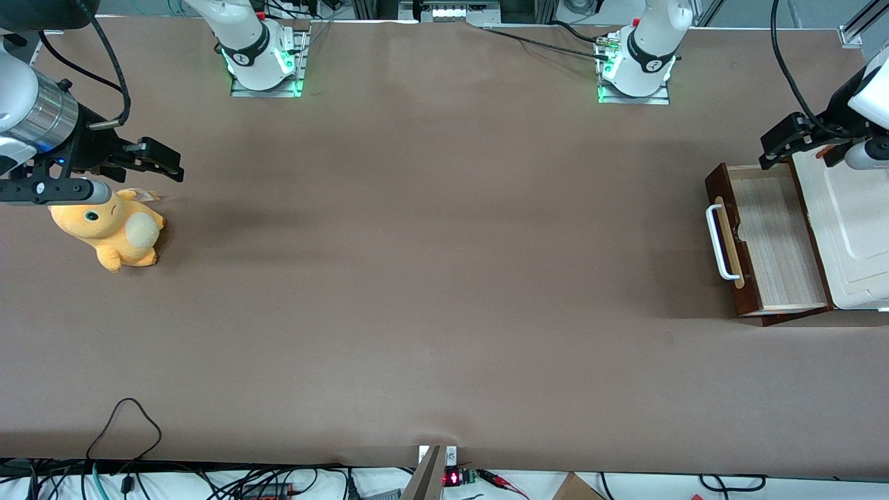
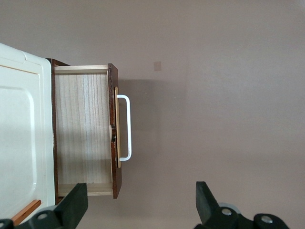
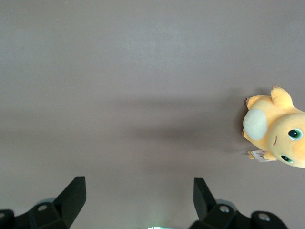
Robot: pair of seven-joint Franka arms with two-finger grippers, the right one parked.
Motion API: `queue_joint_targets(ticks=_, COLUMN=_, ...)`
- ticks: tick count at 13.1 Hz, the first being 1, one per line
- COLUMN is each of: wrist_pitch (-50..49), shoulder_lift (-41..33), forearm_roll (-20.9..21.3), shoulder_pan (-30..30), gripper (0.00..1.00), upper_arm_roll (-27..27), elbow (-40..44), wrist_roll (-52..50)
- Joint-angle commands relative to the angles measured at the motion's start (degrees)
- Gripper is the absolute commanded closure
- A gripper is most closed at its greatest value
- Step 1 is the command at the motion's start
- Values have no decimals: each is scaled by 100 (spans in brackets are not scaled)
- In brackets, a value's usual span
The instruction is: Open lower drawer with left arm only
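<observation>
**Drawer pulled out, my fingers spread and empty**

My small black-and-white gripper (image 2: 140, 205) hangs above the cabinet at the working arm's end of the brown table (image 1: 430, 292), on my glossy white left arm (image 1: 871, 90). My two black fingers (image 2: 76, 202) stand wide apart and hold nothing; there is only bare table surface between them in my wrist view.

The shallow lower drawer with its dark brown wooden front (image 2: 115, 129) stands pulled well out from under the white moulded cabinet top (image 2: 21, 138), its light wood-grain inside (image 1: 774, 239) open to view. Its white bar handle (image 1: 719, 243) sits on a pale wood strip on the front. I touch neither handle nor drawer.

An orange plush toy (image 1: 111, 229) lies toward the parked arm's end.
</observation>
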Motion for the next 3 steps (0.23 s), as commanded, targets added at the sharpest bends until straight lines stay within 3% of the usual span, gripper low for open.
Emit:
queue_joint_targets(ticks=1, wrist_pitch=-15, shoulder_lift=63, forearm_roll=-186, shoulder_pan=22, gripper=0, upper_arm_roll=17, elbow=139, wrist_roll=129)
queue_joint_targets(ticks=3, wrist_pitch=-15, shoulder_lift=63, forearm_roll=-186, shoulder_pan=22, gripper=0, upper_arm_roll=17, elbow=139, wrist_roll=129)
